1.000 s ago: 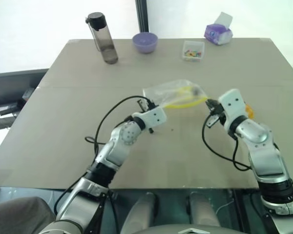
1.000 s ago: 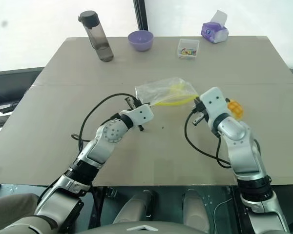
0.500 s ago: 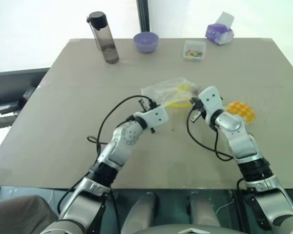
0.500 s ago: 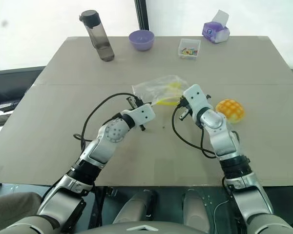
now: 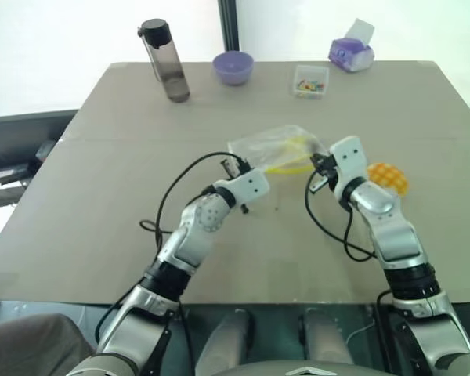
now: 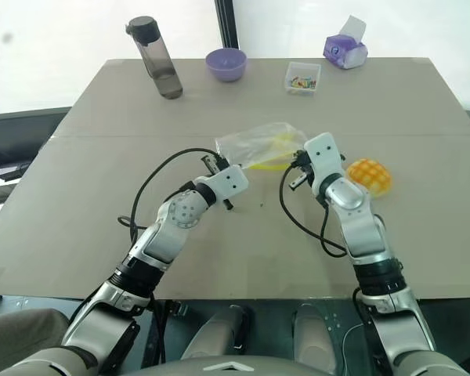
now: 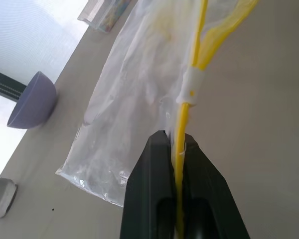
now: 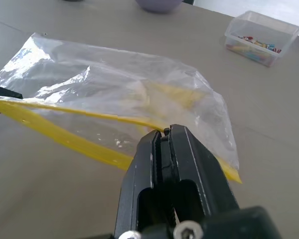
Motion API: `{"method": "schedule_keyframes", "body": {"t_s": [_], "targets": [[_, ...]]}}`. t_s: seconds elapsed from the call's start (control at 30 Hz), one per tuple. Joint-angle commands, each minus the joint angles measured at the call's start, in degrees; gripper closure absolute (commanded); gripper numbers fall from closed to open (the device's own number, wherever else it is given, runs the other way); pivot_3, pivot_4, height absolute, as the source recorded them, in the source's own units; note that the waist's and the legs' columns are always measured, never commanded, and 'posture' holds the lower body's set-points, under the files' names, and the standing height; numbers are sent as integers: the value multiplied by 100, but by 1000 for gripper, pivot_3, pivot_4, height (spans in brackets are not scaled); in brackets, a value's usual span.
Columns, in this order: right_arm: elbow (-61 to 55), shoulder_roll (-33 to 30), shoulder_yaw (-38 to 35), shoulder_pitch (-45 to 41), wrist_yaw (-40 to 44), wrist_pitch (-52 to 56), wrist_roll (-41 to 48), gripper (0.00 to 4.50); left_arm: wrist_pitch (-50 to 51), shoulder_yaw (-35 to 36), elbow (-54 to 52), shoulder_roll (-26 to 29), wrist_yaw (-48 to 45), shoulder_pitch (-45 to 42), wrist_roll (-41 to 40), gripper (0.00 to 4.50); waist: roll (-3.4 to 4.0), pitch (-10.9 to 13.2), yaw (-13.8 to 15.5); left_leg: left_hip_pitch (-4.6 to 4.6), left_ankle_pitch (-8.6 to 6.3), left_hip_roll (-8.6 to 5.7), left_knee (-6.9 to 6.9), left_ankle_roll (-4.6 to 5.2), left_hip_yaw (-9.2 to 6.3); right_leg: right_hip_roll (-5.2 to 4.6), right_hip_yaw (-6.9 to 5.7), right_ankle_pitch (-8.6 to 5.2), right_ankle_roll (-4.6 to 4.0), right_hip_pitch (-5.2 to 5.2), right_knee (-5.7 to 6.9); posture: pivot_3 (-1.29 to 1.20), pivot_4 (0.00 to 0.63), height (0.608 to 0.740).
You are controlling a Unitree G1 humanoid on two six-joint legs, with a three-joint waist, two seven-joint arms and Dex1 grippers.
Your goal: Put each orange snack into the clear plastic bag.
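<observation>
The clear plastic bag (image 5: 276, 145) hangs a little above the middle of the table (image 5: 125, 196), stretched between my two grippers. My left gripper (image 7: 173, 137) is shut on the yellow strip at the bag's left end. My right gripper (image 8: 164, 130) is shut on the strip at the bag's right end, and the mouth sags open between the two yellow edges. The orange snack (image 5: 388, 178), a round bun with a pale grid on top, lies on the table just right of my right wrist, outside the bag.
Along the far edge of the table stand a dark bottle (image 5: 166, 61), a purple bowl (image 5: 233, 67), a small clear box of coloured bits (image 5: 310, 81) and a purple tissue pack (image 5: 350, 53).
My right gripper has moved left toward the left one with its end of the bag, so the bag hangs slacker. The snack, mostly hidden behind the right hand, now shows. The left gripper stayed put.
</observation>
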Motion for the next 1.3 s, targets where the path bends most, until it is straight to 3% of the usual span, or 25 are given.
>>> {"method": "schedule_keyframes", "body": {"t_s": [0.03,0.33,0.43,0.57,0.73,0.83,0.97,1.3], "targets": [[-387,84,-91,-33,-122,201,97,4333,-14,59,-103,-23,19,-46,2,4500,0,0,-6,1,0,0,0,0,0,0,0,0,0,0,1,0,150,739],[-659,64,-180,16,-291,422,189,4333,12,85,-87,-25,15,-18,-4,4500,0,0,3,0,0,0,0,0,-1,-1,0,0,0,0,-1,0,150,739],[-801,-77,-165,101,-238,419,203,3461,38,58,-113,-62,20,7,5,4500,0,0,6,0,0,-1,0,0,-1,-1,0,0,0,0,-1,0,150,739],[-993,-251,-43,225,-177,357,154,1722,51,70,-133,-66,6,16,4,4500,0,0,7,0,0,-1,0,0,1,-1,0,0,0,1,-1,0,150,739],[-980,-170,-60,273,-144,448,358,1722,-5,78,-86,-70,-1,-27,-15,4500,0,0,4,0,0,0,0,0,0,-1,0,0,0,1,-1,0,150,739],[-732,41,-190,194,-270,539,521,2495,-23,61,-124,-99,-12,-46,-27,4500,0,0,4,0,0,0,0,0,0,-1,0,0,0,1,-1,0,150,739],[-369,146,-193,29,-329,474,616,4393,-34,74,-156,-107,-22,-41,-34,4500,0,0,10,0,0,-1,0,0,0,-2,0,0,0,1,-1,0,150,739],[852,402,-80,-702,-480,-109,634,4393,-151,-42,-403,-126,-263,98,-86,4500,0,0,-8,0,1,-1,0,-1,1,-1,1,0,0,-1,-1,0,150,739]]}}
